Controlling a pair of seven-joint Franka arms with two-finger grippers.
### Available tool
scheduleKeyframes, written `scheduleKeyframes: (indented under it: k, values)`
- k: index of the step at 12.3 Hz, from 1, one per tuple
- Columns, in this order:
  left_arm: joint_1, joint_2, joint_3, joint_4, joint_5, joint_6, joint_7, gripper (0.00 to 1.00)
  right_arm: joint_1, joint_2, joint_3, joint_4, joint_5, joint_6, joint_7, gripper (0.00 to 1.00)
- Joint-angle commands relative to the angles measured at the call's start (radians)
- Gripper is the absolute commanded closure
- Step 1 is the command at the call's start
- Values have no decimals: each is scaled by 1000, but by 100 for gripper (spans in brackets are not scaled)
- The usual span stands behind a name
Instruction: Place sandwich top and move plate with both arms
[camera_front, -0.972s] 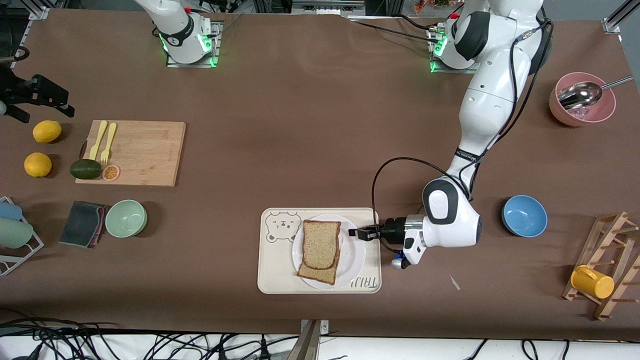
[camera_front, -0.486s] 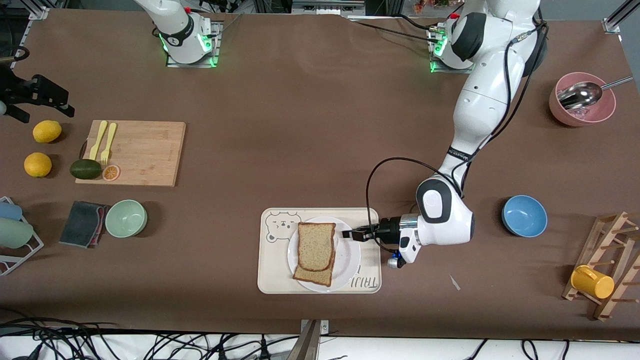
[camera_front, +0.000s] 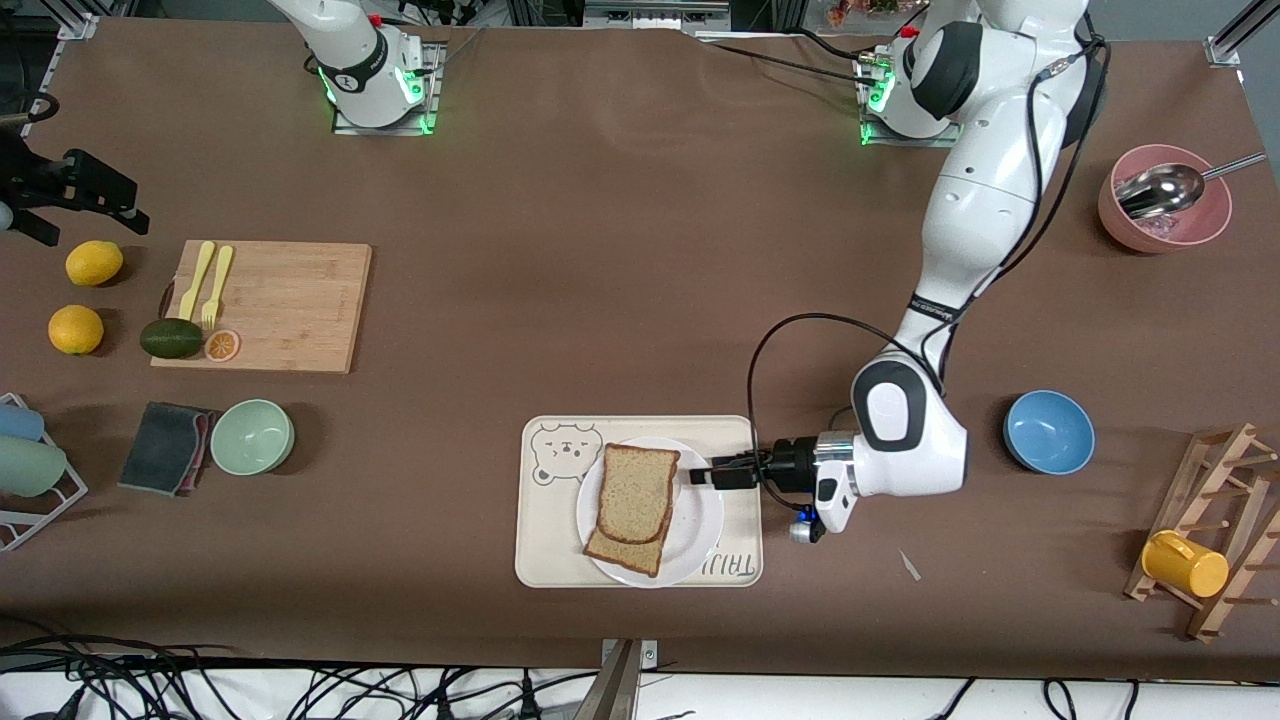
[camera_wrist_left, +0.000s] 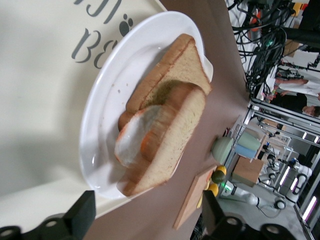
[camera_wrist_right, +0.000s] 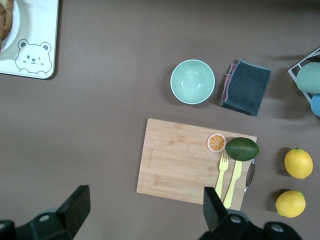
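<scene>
The white plate (camera_front: 703, 523) sits on the cream bear-print tray (camera_front: 552, 540). On it lies a sandwich, with the brown sandwich top (camera_front: 636, 492) resting askew on a lower slice. In the left wrist view, white-and-orange egg (camera_wrist_left: 134, 141) shows under the sandwich top (camera_wrist_left: 180, 125), close ahead on the plate (camera_wrist_left: 100, 115). My left gripper (camera_front: 700, 474) is low at the plate's edge toward the left arm's end, lying sideways. It (camera_wrist_left: 147, 216) is open, with nothing between its fingers. My right gripper (camera_wrist_right: 145, 210) waits open, high over the table near the wooden board (camera_wrist_right: 180, 160).
A blue bowl (camera_front: 1048, 431) stands close to the left arm's elbow. A mug rack (camera_front: 1215, 530) and a pink bowl with a spoon (camera_front: 1163, 205) are at that end. The cutting board (camera_front: 270, 305), avocado, lemons, green bowl (camera_front: 252, 436) and cloth lie toward the right arm's end.
The left gripper pushed in, and the plate slid slightly toward the right arm's end. The gripper then opened and drew back a little. The right arm has not moved.
</scene>
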Motion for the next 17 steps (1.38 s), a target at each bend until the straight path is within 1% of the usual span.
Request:
scheduleKeyframes:
  k: [1,3,4,6,7,9,10,12,14,15,16,17]
  values:
    - [67,-100,1,-74,116,-135,-12,0,-4,-9,8,7,-14,-10,12,0]
    - [124,-156,1,-79,211,-276,-79,0,-4,-9,8,7,-14,-10,12,0]
    - [140,-191,1,-76,298,-322,-86,0,-4,-9,8,7,-14,-10,12,0]
    - [183,-254,1,-68,491,-403,-87,0,-4,-9,6,7,-14,-10,11,0]
    - [190,-274,-1,-65,602,-423,-83,0,-4,-9,8,7,-14,-10,12,0]
    - [187,-354,-10,-65,848,-446,-80,0,-4,-9,8,7,-14,-10,12,0]
    - [192,-380,-10,-66,897,-480,-78,0,-4,-9,8,7,-14,-10,12,0]
    - [200,-440,19,-77,929,-528,-78,0,-4,-9,6,7,-14,-10,11,0]
    - [190,-509,13,-89,1088,-563,-74,0,-4,-9,6,7,-14,-11,12,0]
    - [190,-550,13,-109,1121,-577,-72,0,-4,-9,8,7,-14,-10,12,0]
    - [192,-599,16,-152,1132,-578,-74,0,-4,-9,8,7,-14,-11,12,0]
    - [203,-665,13,-192,1170,-574,-69,0,-4,-9,6,7,-14,-11,12,0]
